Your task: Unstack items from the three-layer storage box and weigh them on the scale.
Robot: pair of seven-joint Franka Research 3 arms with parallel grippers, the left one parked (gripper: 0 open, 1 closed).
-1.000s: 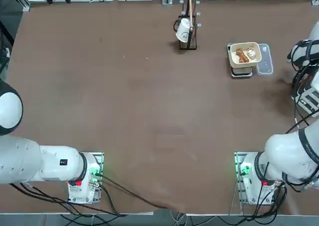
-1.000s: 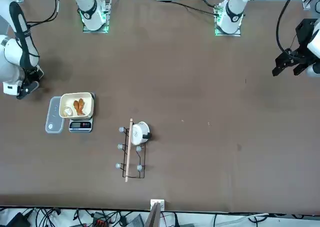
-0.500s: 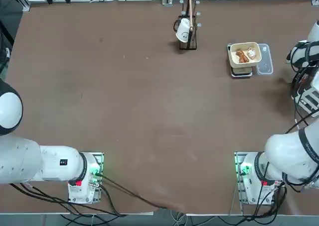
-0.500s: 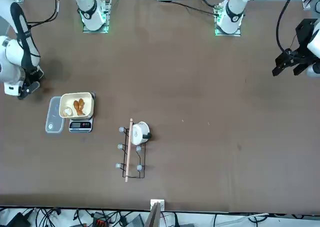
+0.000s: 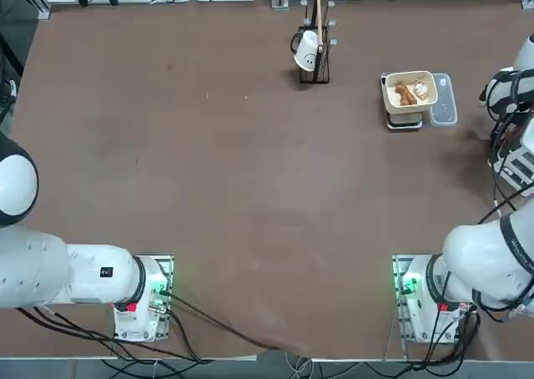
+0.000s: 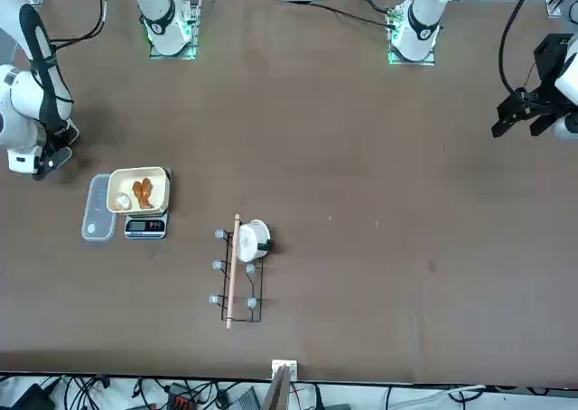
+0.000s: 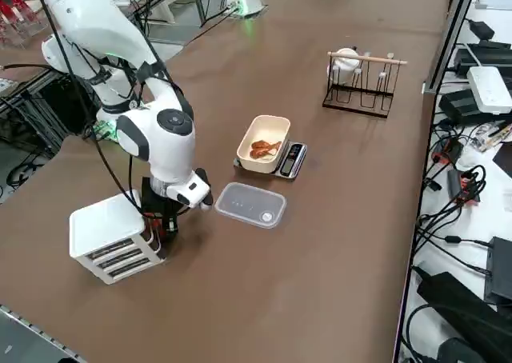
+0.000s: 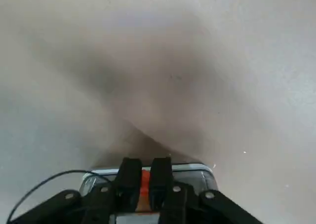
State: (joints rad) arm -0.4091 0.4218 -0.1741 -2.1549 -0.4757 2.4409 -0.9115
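The three-layer storage box, white with drawer fronts, stands at the table's right edge. My right gripper is low against its front. In the right wrist view the gripper has its fingers drawn close on a small orange item, just over a clear drawer rim. The scale carries a cream tray holding orange-brown items and one whitish item. The gripper is well apart from the scale.
A clear flat lid lies between the storage box and the scale. A black rack with a white cup stands at the far middle of the table. Cables and gear line the table's far side.
My right wrist has stayed in place at the storage box. The scale, tray and lid have not moved.
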